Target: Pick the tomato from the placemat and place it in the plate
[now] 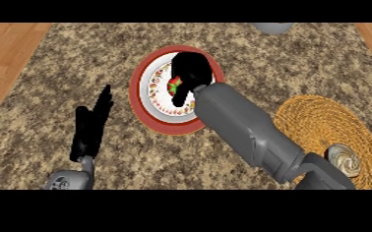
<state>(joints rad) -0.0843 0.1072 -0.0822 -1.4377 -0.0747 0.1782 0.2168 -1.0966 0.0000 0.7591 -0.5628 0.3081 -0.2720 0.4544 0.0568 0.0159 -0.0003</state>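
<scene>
The right hand [190, 71] is over the plate [142, 96], its grey forearm [243, 128] running in from the near right and crossing the plate's right rim. The hand hangs with its fingers pointing down toward the plate's middle, and the tomato [174, 84] shows as a small red patch with a green top just at the left of those fingers, inside the plate's white centre. The fingers are curled beside the tomato and touch it, but the hand hides most of it, so whether they are clamped on it or have let it go cannot be told. The plate has a red rim and a patterned inner ring, and it lies on the speckled brown counter [291, 64] a little left of the scene's centre. The placemat [320, 118], a round woven one in orange-yellow, lies to the right and nearer, well apart from the plate, with a small round pale thing [343, 159] on its near edge, partly behind the forearm. The left hand [92, 125] rests at the near left, released, fingers straight and pointing away, holding nothing. At the far edge, right of centre, part of a grey object [273, 27] shows. Wood flooring [18, 49] shows at the far left.
</scene>
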